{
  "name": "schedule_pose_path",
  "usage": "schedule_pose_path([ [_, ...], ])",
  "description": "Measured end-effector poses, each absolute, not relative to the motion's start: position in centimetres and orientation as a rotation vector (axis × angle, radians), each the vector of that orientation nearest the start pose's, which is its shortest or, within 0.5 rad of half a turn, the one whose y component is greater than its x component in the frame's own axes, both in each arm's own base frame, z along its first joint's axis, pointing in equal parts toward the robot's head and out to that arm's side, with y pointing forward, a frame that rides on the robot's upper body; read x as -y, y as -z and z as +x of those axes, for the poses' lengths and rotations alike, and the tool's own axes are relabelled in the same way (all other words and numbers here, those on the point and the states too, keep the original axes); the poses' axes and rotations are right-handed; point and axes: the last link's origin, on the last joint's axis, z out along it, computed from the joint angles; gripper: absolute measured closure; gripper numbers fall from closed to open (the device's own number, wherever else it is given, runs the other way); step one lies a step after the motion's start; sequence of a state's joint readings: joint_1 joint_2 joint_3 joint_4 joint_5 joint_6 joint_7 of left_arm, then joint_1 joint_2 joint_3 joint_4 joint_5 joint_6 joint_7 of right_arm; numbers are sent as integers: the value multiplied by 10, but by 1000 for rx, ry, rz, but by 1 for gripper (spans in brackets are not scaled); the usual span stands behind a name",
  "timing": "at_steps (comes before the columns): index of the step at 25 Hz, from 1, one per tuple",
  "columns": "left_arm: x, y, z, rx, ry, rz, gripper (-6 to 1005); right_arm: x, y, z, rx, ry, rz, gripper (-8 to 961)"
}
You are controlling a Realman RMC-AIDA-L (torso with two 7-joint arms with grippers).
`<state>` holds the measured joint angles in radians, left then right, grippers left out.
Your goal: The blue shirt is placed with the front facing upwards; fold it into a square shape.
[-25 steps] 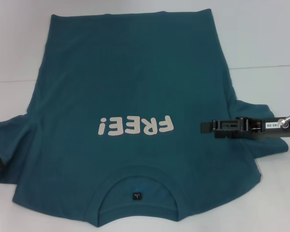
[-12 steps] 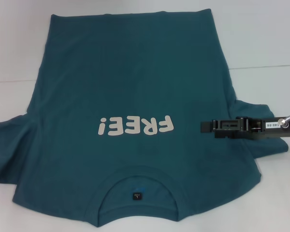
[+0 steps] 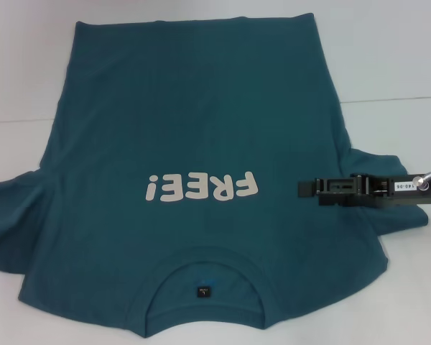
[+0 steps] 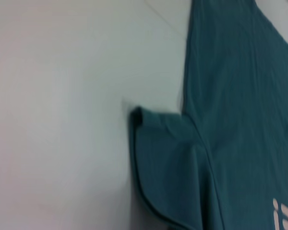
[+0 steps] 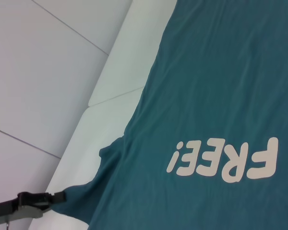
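Item: blue shirt [image 3: 194,172], spread flat, front up, filling the frame's centre on the white bench [image 3: 388,50]. No fold made; every fold remains.
Right gripper [image 3: 307,188], centre right, over the sleeve; finger state cannot be told.
Left gripper: at the left sleeve.

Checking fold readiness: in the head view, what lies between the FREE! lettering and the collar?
Only bare teal fabric of the blue shirt lies between the lettering and the collar, per the head view.

Pretty plain setup: just a white table [image 3: 388,50] under flat, even light, with a thin seam [image 3: 395,99] running across the top. No walls or windows are visible in any view.
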<state>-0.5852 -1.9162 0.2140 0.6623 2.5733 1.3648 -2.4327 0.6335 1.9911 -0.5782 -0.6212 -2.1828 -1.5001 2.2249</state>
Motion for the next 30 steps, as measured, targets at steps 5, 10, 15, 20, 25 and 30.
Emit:
schedule_pose_path([
  [5, -347, -108, -373, -2708, -731, 2351, 952, -364, -31, 273, -1706, -646, -2345, 42],
  [10, -347, -110, -372, -2700, -745, 2351, 952, -364, -31, 273, -1707, -646, -2345, 42],
  [15, -349, -114, -370, -2696, -795, 2342, 953, -364, -31, 273, -1707, -646, -2345, 42],
  [20, -353, -119, -363, -2645, -875, 2344, 952, -364, -31, 273, -1707, -646, -2345, 42],
  [25, -357, -122, -356, -2601, -890, 2355, 951, -364, -31, 273, -1707, -646, -2345, 42],
  [30, -359, -127, -350, -2558, -978, 2333, 941, -364, -31, 273, -1708, -646, -2348, 42],
])
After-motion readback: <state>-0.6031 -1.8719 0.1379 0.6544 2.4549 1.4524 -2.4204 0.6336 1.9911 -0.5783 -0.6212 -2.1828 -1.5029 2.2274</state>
